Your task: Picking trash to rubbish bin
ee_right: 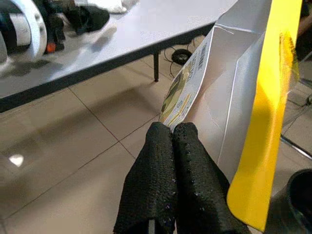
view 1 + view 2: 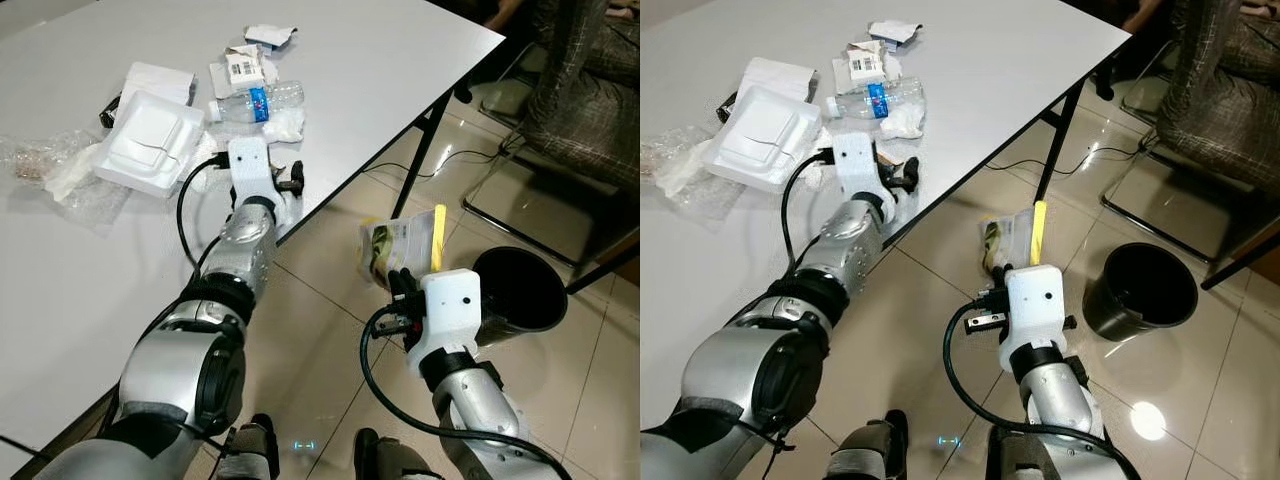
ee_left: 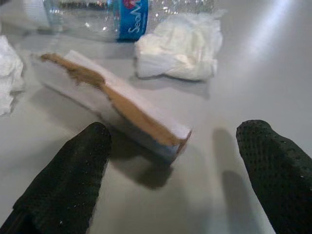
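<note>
Right wrist view: your right tool (image 1: 170, 134) pinches a snack bag (image 1: 229, 97) tight; your left tool (image 3: 175, 165) is spread wide over the desk (image 3: 273, 73).

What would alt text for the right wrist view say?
The right gripper is shut on a silver foil snack packet with a yellow strip, held above the tiled floor beside the white table.

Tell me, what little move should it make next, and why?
Probably swing the right gripper sideways until it hangs over the black bin, then open. Its fingers are shut on the silver and yellow packet, which hangs above the floor tiles beside the bin, not yet over it. The left gripper rests open near a torn carton.
</note>
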Controlling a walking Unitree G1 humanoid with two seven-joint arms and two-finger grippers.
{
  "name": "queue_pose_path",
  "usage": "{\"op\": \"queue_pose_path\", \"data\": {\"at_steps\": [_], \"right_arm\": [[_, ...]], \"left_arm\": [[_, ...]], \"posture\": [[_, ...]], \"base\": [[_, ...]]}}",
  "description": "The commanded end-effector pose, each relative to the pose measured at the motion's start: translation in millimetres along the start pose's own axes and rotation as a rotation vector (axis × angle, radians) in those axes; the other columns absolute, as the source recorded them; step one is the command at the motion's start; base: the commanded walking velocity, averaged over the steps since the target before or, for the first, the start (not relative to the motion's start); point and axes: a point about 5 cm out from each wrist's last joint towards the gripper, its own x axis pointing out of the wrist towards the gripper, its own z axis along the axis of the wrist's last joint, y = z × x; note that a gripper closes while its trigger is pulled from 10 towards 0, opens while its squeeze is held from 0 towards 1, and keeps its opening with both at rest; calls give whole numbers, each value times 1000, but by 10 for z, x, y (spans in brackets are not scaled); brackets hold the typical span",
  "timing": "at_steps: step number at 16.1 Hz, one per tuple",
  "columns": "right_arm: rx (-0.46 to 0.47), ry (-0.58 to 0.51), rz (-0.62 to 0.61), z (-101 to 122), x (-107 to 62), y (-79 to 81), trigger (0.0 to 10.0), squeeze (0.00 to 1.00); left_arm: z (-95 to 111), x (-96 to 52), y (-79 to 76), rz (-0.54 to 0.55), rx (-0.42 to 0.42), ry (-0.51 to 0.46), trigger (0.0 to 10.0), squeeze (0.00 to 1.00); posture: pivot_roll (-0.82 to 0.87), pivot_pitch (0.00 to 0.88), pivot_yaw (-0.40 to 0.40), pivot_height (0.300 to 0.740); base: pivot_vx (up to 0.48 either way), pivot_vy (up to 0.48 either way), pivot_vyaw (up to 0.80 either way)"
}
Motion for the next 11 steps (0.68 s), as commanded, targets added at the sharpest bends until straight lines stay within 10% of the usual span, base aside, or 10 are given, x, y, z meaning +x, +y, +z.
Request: {"op": "queue_pose_path", "data": {"at_steps": [1,11], "right_arm": [[1,-5,-12,32,-51,9,10000,0],[7,17,-46,21,-146,-2,10000,0]], "left_arm": [[11,10,-50,4,13,13,10000,0],[-2,5,-24,92,60,-1,10000,0]], "posture": [[-18,278,-2,740],[-63,293,-2,740]], "base": [[0,0,0],[0,0,0]]}}
